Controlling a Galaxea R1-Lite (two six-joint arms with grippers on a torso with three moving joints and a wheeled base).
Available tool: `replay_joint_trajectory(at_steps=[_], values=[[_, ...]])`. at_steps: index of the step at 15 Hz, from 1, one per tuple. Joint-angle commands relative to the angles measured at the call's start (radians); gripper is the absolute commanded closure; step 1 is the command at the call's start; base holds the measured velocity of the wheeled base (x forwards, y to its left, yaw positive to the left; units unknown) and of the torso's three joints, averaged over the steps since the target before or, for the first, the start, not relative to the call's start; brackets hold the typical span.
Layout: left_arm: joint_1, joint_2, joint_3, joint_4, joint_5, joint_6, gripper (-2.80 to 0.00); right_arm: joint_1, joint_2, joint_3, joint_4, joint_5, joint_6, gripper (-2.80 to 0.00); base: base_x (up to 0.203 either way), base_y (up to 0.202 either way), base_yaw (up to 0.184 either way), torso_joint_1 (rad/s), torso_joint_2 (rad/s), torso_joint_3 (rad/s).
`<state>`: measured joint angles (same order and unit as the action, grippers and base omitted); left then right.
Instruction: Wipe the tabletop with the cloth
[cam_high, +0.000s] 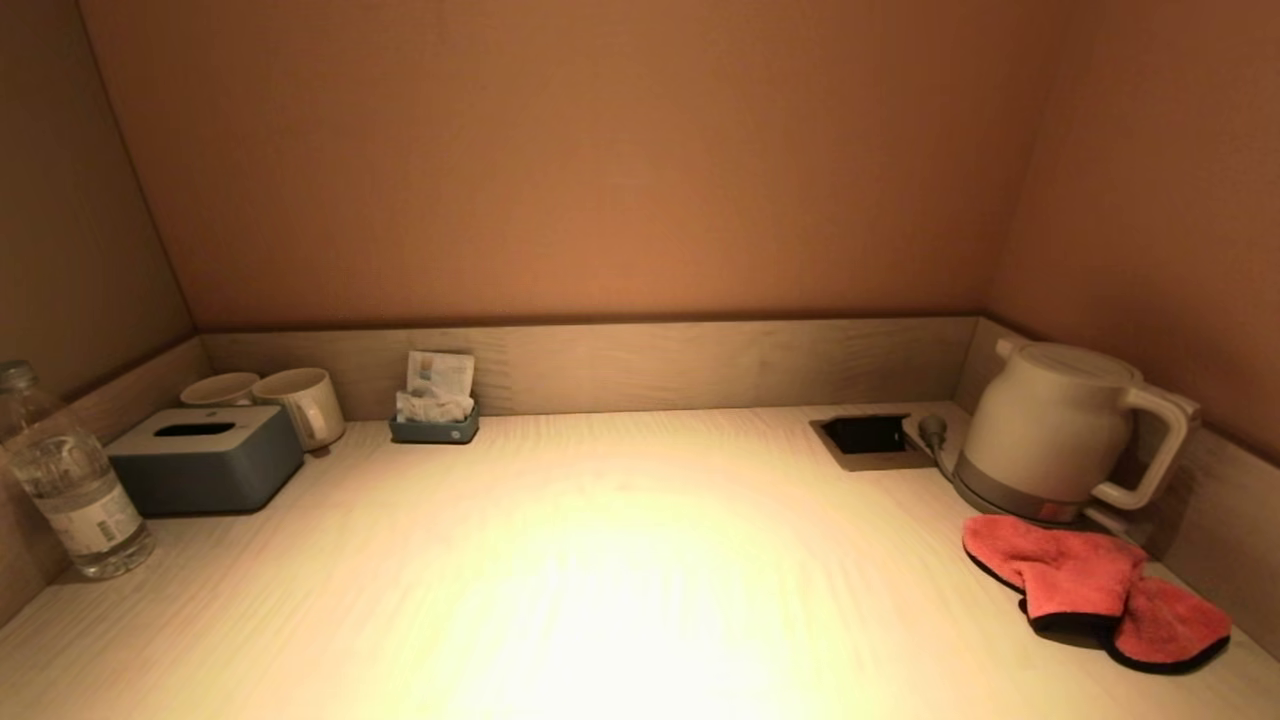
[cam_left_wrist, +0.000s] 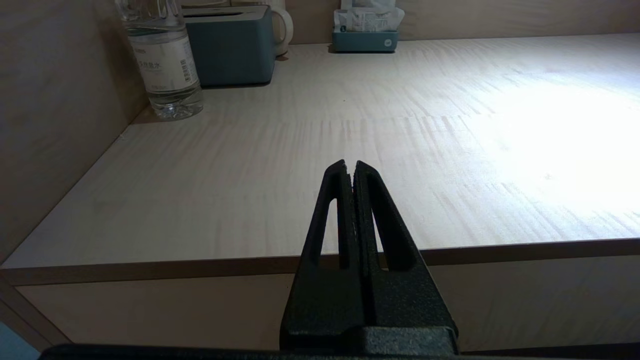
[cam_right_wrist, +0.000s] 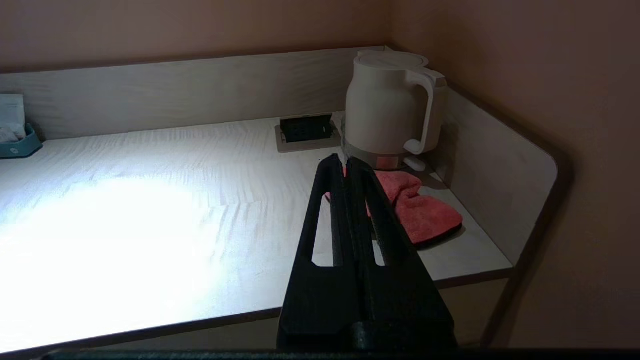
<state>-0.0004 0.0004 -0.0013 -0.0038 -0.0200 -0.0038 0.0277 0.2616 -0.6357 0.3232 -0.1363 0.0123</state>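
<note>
A crumpled red cloth (cam_high: 1095, 590) with a dark edge lies on the light wooden tabletop (cam_high: 600, 560) at the right, just in front of the kettle. It also shows in the right wrist view (cam_right_wrist: 425, 212). My right gripper (cam_right_wrist: 346, 159) is shut and empty, held back before the table's front edge and short of the cloth. My left gripper (cam_left_wrist: 349, 164) is shut and empty, before the front edge at the left. Neither gripper shows in the head view.
A white kettle (cam_high: 1060, 430) on its base stands at the back right beside a recessed socket (cam_high: 868, 437). At the left are a water bottle (cam_high: 70, 480), a grey tissue box (cam_high: 205, 458), two mugs (cam_high: 300, 400) and a sachet holder (cam_high: 435, 410). Low walls bound three sides.
</note>
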Motion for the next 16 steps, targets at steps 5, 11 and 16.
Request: replay_joint_trajectory(at_steps=[5, 11, 16], values=[[0.000, 0.001, 0.001, 0.001, 0.000, -0.001, 0.00, 0.001, -0.056, 0.031, 0.009, -0.029, -0.015, 0.00, 0.000, 0.000, 0.000, 0.000, 0.00, 0.000], [0.000, 0.000, 0.000, 0.001, 0.000, -0.001, 0.00, -0.024, -0.248, 0.206, -0.033, 0.039, -0.099, 0.00, 0.000, 0.000, 0.000, 0.000, 0.00, 0.000], [0.000, 0.001, 0.001, -0.001, 0.000, -0.001, 0.00, -0.025, -0.260, 0.398, -0.239, 0.053, -0.141, 0.00, 0.000, 0.000, 0.000, 0.000, 0.00, 0.000]])
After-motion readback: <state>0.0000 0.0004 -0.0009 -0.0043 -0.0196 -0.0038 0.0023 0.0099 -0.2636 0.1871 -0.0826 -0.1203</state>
